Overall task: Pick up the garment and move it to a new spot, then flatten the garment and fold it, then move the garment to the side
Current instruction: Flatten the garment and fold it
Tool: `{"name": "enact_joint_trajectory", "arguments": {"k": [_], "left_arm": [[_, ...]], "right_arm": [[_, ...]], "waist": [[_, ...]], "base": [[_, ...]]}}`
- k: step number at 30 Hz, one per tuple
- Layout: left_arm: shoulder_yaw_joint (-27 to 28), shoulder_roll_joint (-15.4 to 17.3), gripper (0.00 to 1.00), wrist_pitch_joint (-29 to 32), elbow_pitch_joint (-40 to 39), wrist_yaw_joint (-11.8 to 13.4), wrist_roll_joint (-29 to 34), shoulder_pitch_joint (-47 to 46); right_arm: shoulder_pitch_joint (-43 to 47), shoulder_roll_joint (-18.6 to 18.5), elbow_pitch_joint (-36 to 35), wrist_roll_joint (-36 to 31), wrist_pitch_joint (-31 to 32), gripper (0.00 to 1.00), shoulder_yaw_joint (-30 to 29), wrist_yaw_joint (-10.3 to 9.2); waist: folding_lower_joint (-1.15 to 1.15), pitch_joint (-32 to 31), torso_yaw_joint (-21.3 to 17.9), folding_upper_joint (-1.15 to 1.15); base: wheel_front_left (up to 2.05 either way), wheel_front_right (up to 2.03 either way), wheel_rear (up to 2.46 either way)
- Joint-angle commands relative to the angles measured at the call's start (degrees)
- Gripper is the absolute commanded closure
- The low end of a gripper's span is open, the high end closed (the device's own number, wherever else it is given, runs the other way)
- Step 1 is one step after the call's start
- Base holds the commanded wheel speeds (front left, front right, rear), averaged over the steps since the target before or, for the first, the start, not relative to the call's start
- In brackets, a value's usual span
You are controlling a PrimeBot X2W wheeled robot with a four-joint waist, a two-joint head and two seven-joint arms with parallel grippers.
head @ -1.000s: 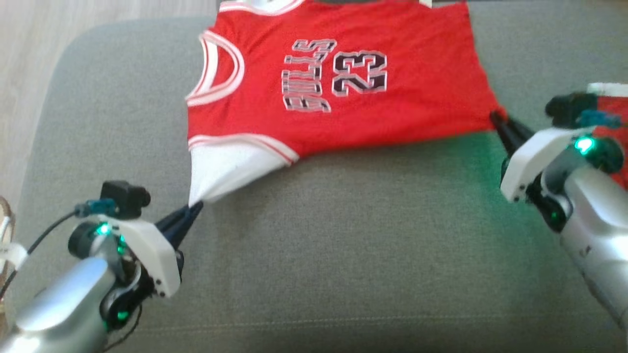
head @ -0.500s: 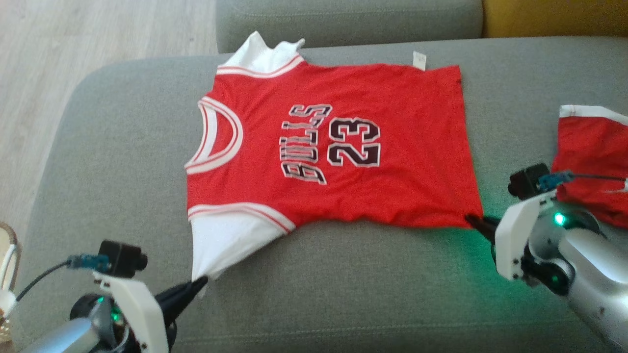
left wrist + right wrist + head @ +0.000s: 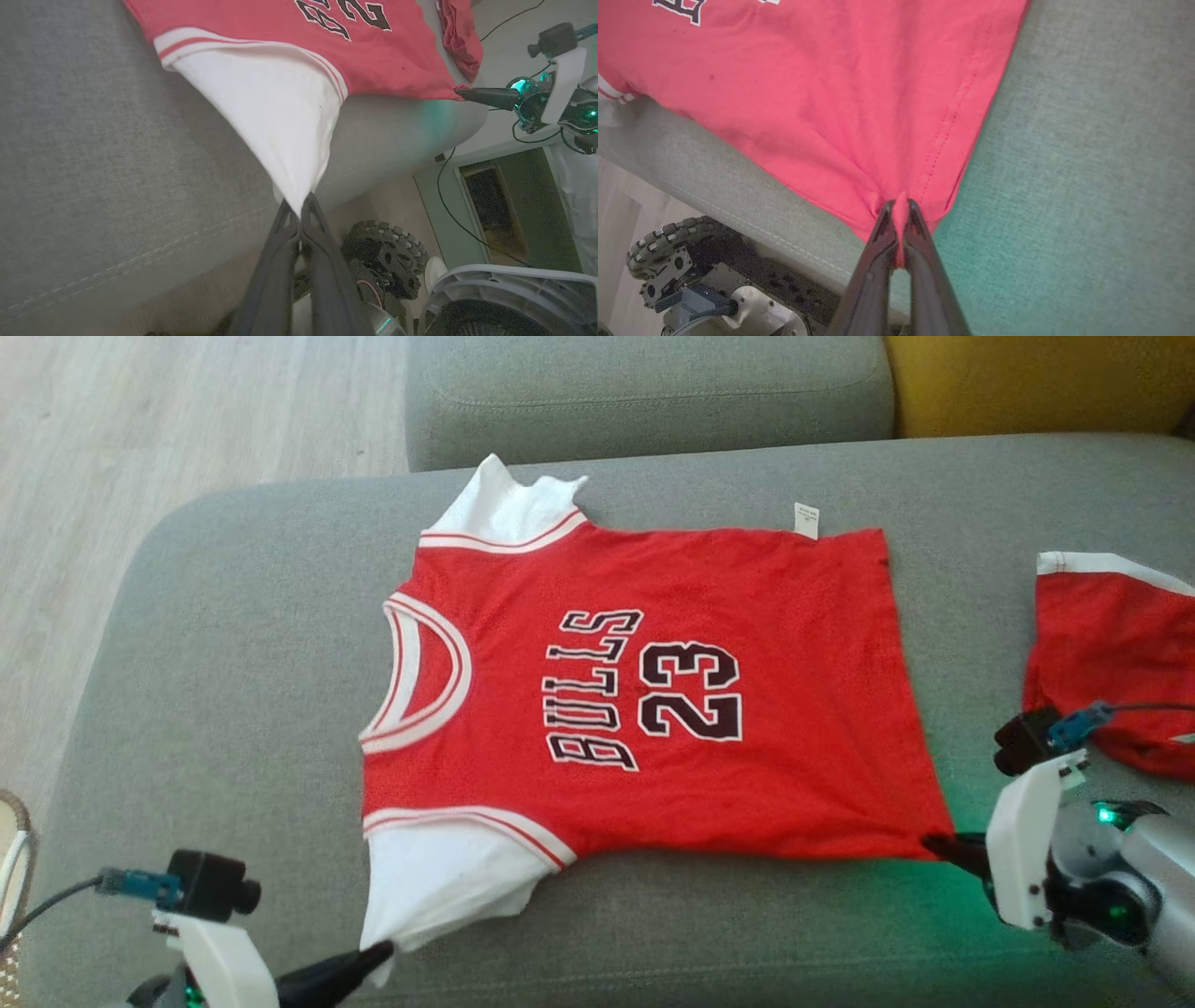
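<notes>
I've got the left gripper point(image 3: 299, 212) with its fingers pinched tight together on the white sleeve tip of the jersey point(image 3: 653, 709). The cloth is drawn to a taut point right at the tips, clean in the left wrist view. The right gripper point(image 3: 900, 205) has its fingers clamped on the red hem corner, with a fold of fabric squeezed between them and the stitch line running up from the pinch. The jersey lies face up on the grey sofa seat point(image 3: 233, 663), spread mostly flat between the two grips, collar to my left, hem to my right, "BULLS 23" readable. Both pinched corners sit at the seat's front edge. The far sleeve is rumpled near the back cushion point(image 3: 644, 392). A second red garment point(image 3: 1111, 653) lies on the seat beyond the hem, apart from the jersey.
</notes>
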Motion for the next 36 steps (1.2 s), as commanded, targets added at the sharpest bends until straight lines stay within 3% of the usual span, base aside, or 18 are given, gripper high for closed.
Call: {"name": "enact_joint_trajectory", "arguments": {"k": [1, 13, 19, 31, 36], "left_arm": [[1.86, 3.41, 1.0, 0.36, -1.7, 0.0, -0.86, -1.77], [-0.18, 7.75, 1.0, 4.59, -6.99, 0.0, -5.53, 0.14], [0.59, 7.54, 1.0, 3.01, -7.92, 0.0, -5.48, -0.33], [7.23, 7.43, 1.0, -1.95, -11.45, 0.0, -8.7, -5.24], [9.71, 6.15, 1.0, -4.12, -9.87, 0.0, -6.16, -9.2]], "right_arm": [[0.97, -2.9, -1.11, 0.6, 0.77, 1.0, -0.16, -0.02], [3.8, -7.55, -6.6, 3.19, 8.08, 1.0, 0.5, -0.02], [4.26, -9.22, -9.53, 1.39, 7.52, 1.0, -0.41, -0.02], [1.4, -5.46, -8.81, -0.21, 5.34, 1.0, -6.72, -0.02], [-0.8, -1.9, -5.84, -1.0, 4.87, 1.0, -10.16, -0.02]], "waist": [[0.0, -0.08, -0.06, 0.0], [0.0, -0.93, -0.46, 0.0], [0.0, -0.31, -0.57, 0.0], [0.0, 2.23, -1.75, 0.0], [0.0, 3.79, -2.38, 0.0]], "base": [[0.0, 0.0, 0.0], [0.0, 0.0, 0.0], [0.0, 0.0, 0.0], [0.0, 0.0, 0.0], [0.0, 0.0, 0.0]]}}
